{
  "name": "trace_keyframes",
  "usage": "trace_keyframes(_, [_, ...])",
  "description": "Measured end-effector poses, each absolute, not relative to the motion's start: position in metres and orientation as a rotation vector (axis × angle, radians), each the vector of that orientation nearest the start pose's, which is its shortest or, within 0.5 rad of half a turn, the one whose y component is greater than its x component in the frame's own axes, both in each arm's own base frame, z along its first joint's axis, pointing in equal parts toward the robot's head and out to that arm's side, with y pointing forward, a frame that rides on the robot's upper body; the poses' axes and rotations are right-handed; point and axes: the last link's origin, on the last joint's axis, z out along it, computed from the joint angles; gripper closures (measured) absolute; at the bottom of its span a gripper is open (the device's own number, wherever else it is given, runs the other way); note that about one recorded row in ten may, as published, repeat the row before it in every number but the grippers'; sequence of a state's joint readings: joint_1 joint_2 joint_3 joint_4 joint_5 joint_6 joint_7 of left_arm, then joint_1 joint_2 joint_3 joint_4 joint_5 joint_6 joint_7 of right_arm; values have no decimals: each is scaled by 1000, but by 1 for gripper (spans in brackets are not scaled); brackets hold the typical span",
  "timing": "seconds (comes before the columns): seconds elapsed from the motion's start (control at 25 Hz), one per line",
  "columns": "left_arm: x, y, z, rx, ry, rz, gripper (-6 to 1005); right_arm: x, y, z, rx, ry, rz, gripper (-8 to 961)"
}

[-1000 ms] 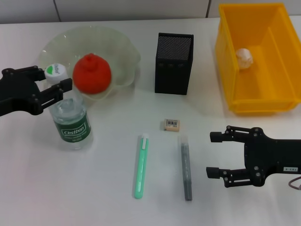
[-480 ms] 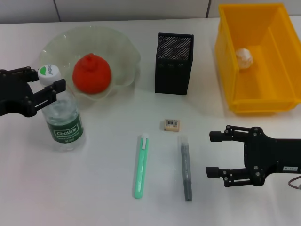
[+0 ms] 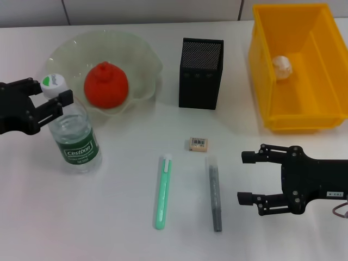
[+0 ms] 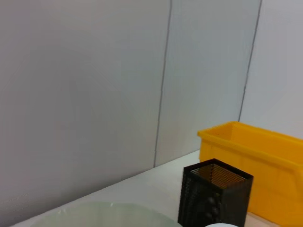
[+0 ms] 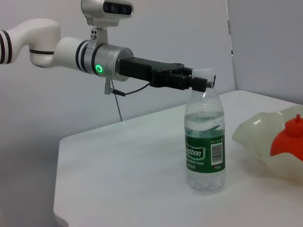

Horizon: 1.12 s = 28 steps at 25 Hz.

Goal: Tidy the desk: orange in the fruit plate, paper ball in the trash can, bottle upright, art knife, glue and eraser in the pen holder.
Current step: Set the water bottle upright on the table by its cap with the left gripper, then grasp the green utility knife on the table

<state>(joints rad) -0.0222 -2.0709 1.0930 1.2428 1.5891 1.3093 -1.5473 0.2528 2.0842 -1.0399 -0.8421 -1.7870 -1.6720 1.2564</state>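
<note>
Gripping the bottle [image 3: 74, 133] at its neck just under the white-and-green cap, the left hand [image 3: 48, 102] has its black fingers [image 3: 54, 106] pinched on either side of the cap, with the bottle standing upright on the white tabletop [image 3: 109, 217]. The right wrist view shows the same grasp from the side: the left hand [image 5: 196, 82] reaches in level and closes on the neck, while the bottle [image 5: 204, 144] rests with its base on the tabletop, dark green label facing out.

Just beside the bottle, the orange [image 3: 106, 85] sits inside the fruit plate [image 3: 138, 51]. The pen holder [image 3: 200, 73] stands upright near the middle of the far side, apart from the plate and from the trash can [image 3: 261, 60], which holds a crumpled paper ball [image 3: 282, 66].

The eraser [image 3: 198, 143] lies flat in front of the pen holder. Nearer still lie a green art knife [image 3: 162, 191] and a grey glue stick [image 3: 215, 193], roughly side by side and apart from one another.

The right hand [image 3: 252, 179] hovers low over the tabletop to the right of the glue stick, its two fingers spread wide and holding nothing.
</note>
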Motion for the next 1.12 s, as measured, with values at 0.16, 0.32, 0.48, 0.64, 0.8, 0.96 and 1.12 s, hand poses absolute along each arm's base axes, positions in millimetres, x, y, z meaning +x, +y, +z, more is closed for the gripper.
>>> trace_keyframes(0.16, [-280,275,63,-2387,-559,-640,462,273,255,-10,-2883,403,736,111])
trace_keyframes(0.32, [-279,274,65,-2380,-551,-656,397,273,255,-10,-2884,403,736,111])
trace_keyframes(0.48, [-279,272,69,-2359,-518,-683,332,273,255,-10,-2883,403,736,111])
trace_keyframes(0.64, [-278,270,85,-2324,-475,-724,273,273,255,-10,-2884,403,736,111])
trace_keyframes(0.8, [-273,262,109,-2283,-400,-790,230,274,255,-9,-2878,406,735,112])
trace_keyframes(0.96, [-267,250,121,-2269,-348,-872,225,280,254,-3,-2826,421,747,112])
trace_keyframes(1.12, [-261,244,115,-2332,-321,-905,219,285,254,0,-2796,430,746,112])
